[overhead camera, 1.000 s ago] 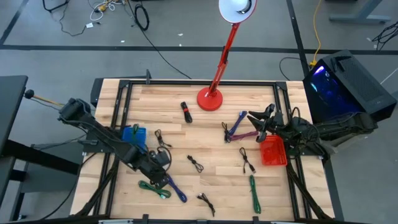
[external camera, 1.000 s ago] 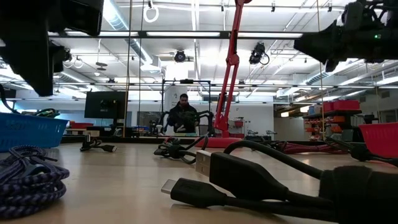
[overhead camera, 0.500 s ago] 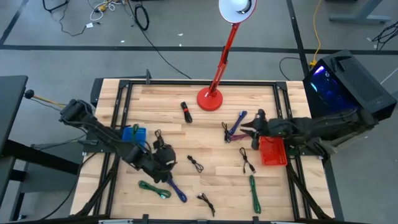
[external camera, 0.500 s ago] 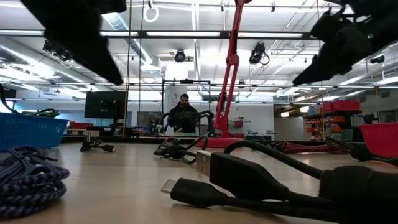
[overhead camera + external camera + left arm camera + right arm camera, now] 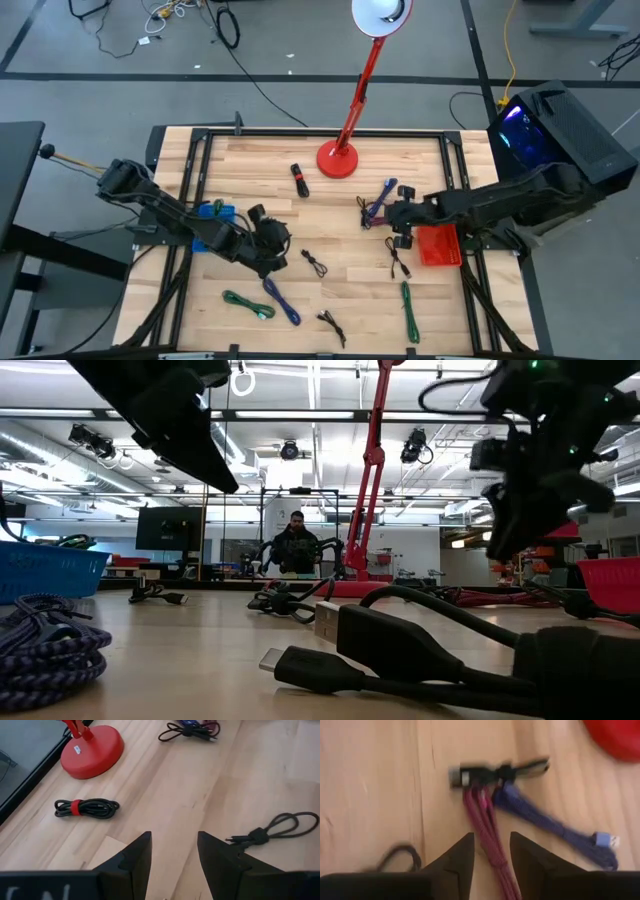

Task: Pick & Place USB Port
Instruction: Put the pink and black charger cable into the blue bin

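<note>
Lamp base (image 5: 338, 159) at table (image 5: 270, 170) rear centre, bundled cable (image 5: 298, 180) just left. Basket (image 5: 213, 217) at left, bin (image 5: 438, 244) at right edge. Cables (image 5: 380, 203) between base and bin; more cables (image 5: 268, 303) along front.

bench centre: bare wood on the bench (image 5: 340, 215) between the two arms; only a small black cable (image 5: 315, 263) lies there.
upper middle: the lamp base (image 5: 338, 159) and its slanting red arm (image 5: 361, 80) stand in the way; a black bundle (image 5: 299, 180) lies just left.
right side: the red bin (image 5: 440, 245) sits under the right arm; purple cables (image 5: 380, 203) lie just beside the right tool (image 5: 400, 226).
left side: the blue basket (image 5: 212, 215) is partly covered by the left arm.
lower edge: green cables (image 5: 250, 304) (image 5: 408, 310), a blue cable (image 5: 281, 301) and a black one (image 5: 331, 325), with gaps between.
</note>
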